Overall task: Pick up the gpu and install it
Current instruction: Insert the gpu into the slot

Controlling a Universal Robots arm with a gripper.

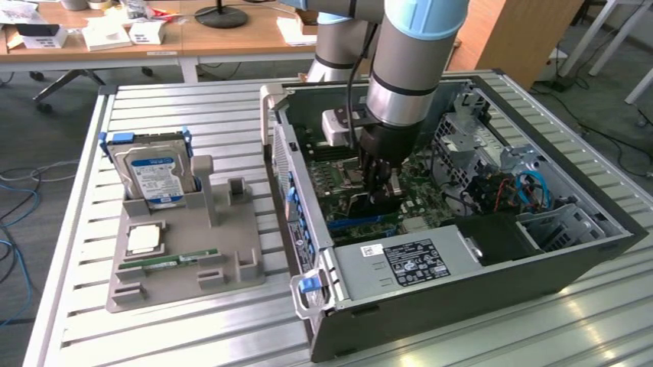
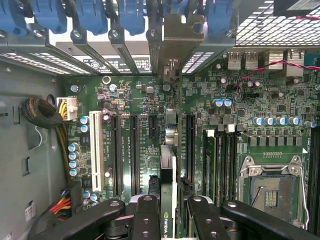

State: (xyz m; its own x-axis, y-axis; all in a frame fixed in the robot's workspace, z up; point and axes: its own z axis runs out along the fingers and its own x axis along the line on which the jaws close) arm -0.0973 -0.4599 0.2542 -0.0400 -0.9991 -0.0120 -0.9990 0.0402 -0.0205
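Clamping one gpu [image 2: 168,175] edge-on: one gripper [image 2: 172,206].

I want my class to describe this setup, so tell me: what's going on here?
A robot arm's gripper reaches down into an open black computer case. Its jaws are closed on a thin black gpu card with a silver metal end bracket, held edge-on over the long slots of the green motherboard. Whether the card is seated in a slot cannot be told. On the exterior view's left, a silver hard drive with a blue-white label stands in a grey holder tray.
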